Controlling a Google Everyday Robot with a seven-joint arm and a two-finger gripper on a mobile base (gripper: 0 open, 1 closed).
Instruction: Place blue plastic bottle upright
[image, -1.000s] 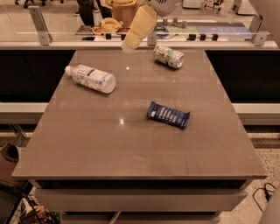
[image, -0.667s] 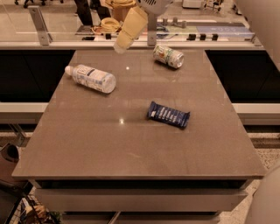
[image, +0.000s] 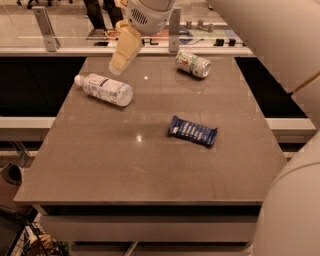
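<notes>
The blue plastic bottle (image: 105, 89) lies on its side at the back left of the brown table (image: 150, 170), with its white cap pointing left and its white label with bluish print facing up. My gripper (image: 120, 64) hangs from the arm at the top of the view. It is just above and to the right of the bottle, apart from it, and holds nothing that I can see.
A short metal drink can (image: 193, 64) lies on its side at the back right. A flat dark-blue snack wrapper (image: 193, 131) lies right of the table's middle. A glass railing with metal posts (image: 46, 27) runs behind the table. The robot's white body fills the right edge.
My gripper has moved left and lower, from above the table's back middle toward the lying bottle. The bottle, can and wrapper have not moved.
</notes>
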